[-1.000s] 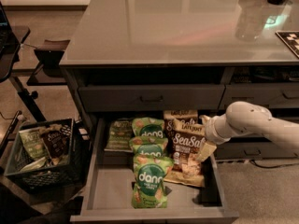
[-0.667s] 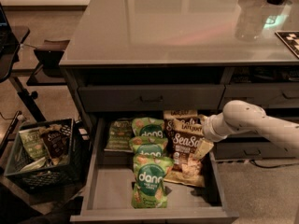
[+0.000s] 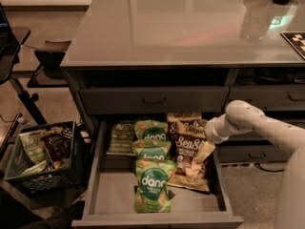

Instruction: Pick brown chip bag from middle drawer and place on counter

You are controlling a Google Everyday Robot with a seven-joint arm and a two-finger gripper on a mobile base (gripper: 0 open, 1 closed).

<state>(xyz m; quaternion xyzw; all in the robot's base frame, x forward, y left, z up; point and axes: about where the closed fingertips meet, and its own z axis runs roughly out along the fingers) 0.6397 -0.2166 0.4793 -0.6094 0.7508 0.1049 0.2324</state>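
The brown chip bag (image 3: 187,157) with white "SeaSalt" lettering lies on the right side of the open middle drawer (image 3: 96,175), its foot toward the drawer front. My gripper (image 3: 204,147) reaches in from the right on a white arm and sits over the bag's upper right edge, at or touching it. The glossy grey counter (image 3: 167,27) spans the cabinet above the drawer.
Three green "dang" bags (image 3: 152,185) lie in a row left of the brown bag, with a flat green bag (image 3: 121,137) further left and another dark bag (image 3: 183,119) behind. A black crate (image 3: 43,159) of snacks stands on the floor at the left. Closed drawer fronts (image 3: 152,99) sit above.
My arm has shifted slightly left, bringing the gripper closer onto the brown bag's upper right edge. The bags have not moved.
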